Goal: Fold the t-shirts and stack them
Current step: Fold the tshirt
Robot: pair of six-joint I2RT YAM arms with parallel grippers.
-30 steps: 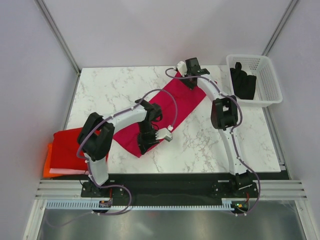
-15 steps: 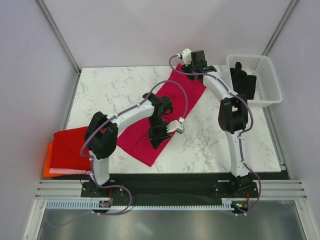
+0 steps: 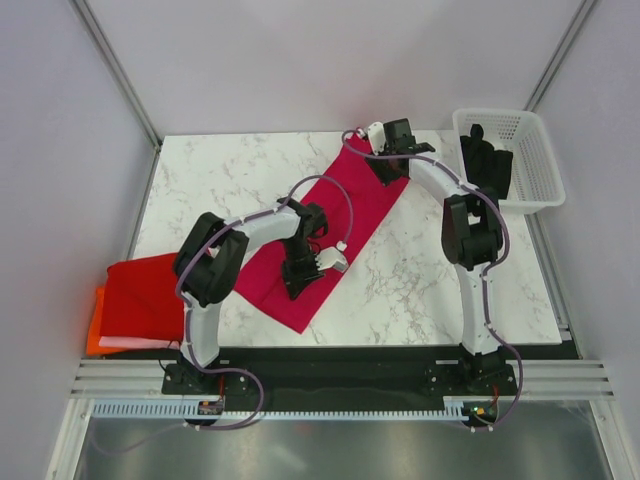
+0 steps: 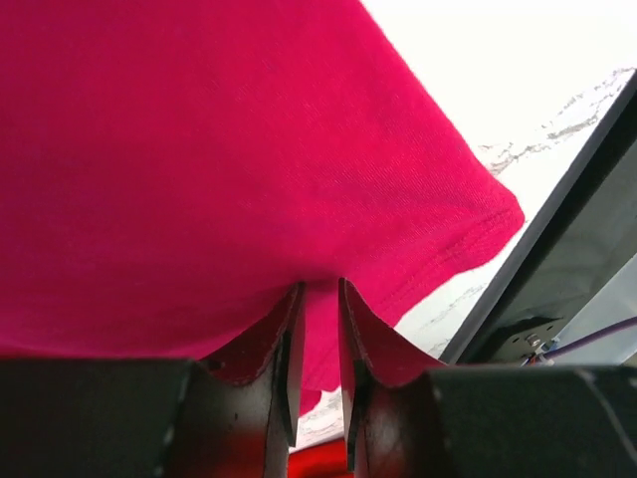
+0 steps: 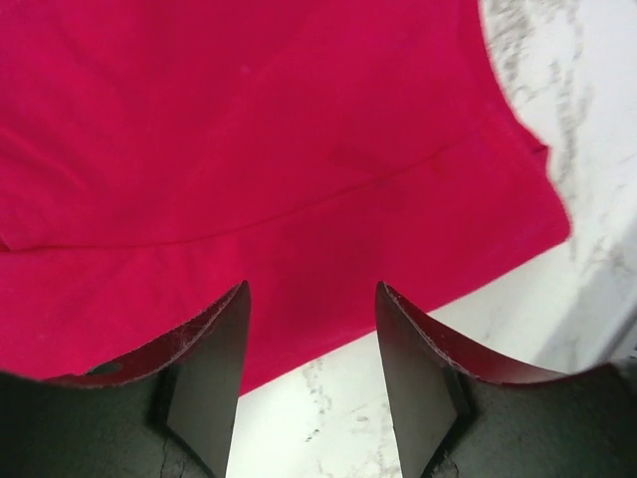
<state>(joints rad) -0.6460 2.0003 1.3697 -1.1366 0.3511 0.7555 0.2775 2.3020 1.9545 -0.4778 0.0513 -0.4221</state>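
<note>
The raspberry-crimson t-shirt [image 3: 362, 205] lies folded into a long diagonal strip on the marble table [image 3: 220, 180], running from the far centre-right to the near centre. My left gripper [image 3: 293, 284] sits on its near end. In the left wrist view it [image 4: 318, 289] is shut, pinching a fold of the crimson cloth [image 4: 249, 149]. My right gripper [image 3: 386, 168] is at the strip's far end. In the right wrist view it [image 5: 311, 289] is open, hovering over the shirt's [image 5: 249, 119] edge.
A folded brighter red t-shirt [image 3: 140, 295] lies on an orange one [image 3: 95, 338] at the table's near left edge. A white lattice basket [image 3: 535, 190] with dark items [image 3: 487, 165] stands at the far right.
My left gripper carried the shirt's near end to the right and then moved slightly back left without it, leaving the strip wider at the near end. My right gripper shifted a little at the far end.
</note>
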